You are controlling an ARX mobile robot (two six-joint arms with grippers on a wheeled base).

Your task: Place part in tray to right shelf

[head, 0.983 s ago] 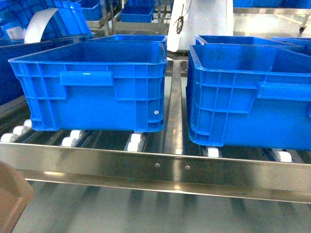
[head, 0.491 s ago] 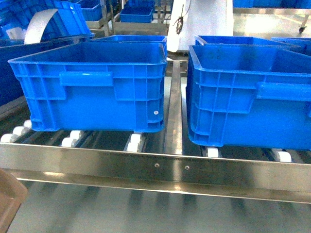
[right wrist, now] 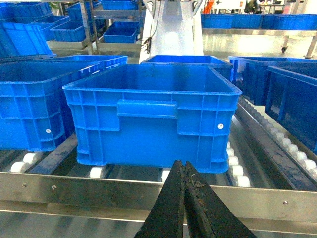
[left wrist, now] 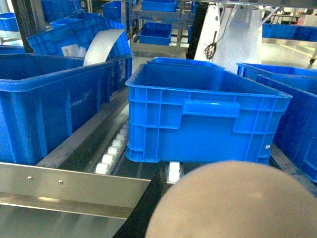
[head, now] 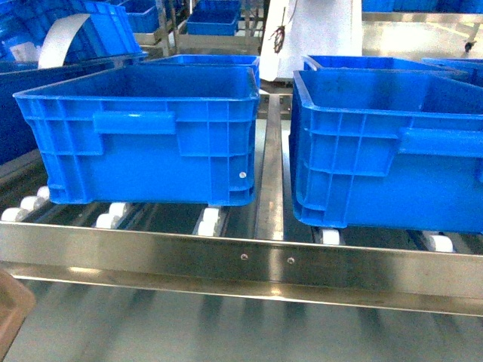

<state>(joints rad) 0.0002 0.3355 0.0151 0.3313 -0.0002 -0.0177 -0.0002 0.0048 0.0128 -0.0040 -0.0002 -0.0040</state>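
Observation:
The cream tray (left wrist: 237, 203) fills the lower right of the left wrist view with its rounded back, hanging in front of the shelf's rail. My left gripper (left wrist: 171, 191) is shut on it, and only one black finger (left wrist: 146, 208) shows beside it. In the head view just a corner of the tray (head: 11, 317) peeks in at the bottom left. My right gripper (right wrist: 184, 168) is shut with nothing in it, its fingers pressed together before the front rail (right wrist: 99, 191). The right shelf (head: 377, 265) lies right of the centre divider (head: 269, 173). The part is out of view.
Two big blue crates (head: 143, 136) (head: 389, 147) stand on the white rollers (head: 209, 221), one on each side of the divider. More blue crates (left wrist: 44, 99) sit to the left and behind. A white machine body (right wrist: 171, 29) stands at the back.
The tray's corner has slid down and left in the head view, so less of it shows. The crates and the shelf have not moved.

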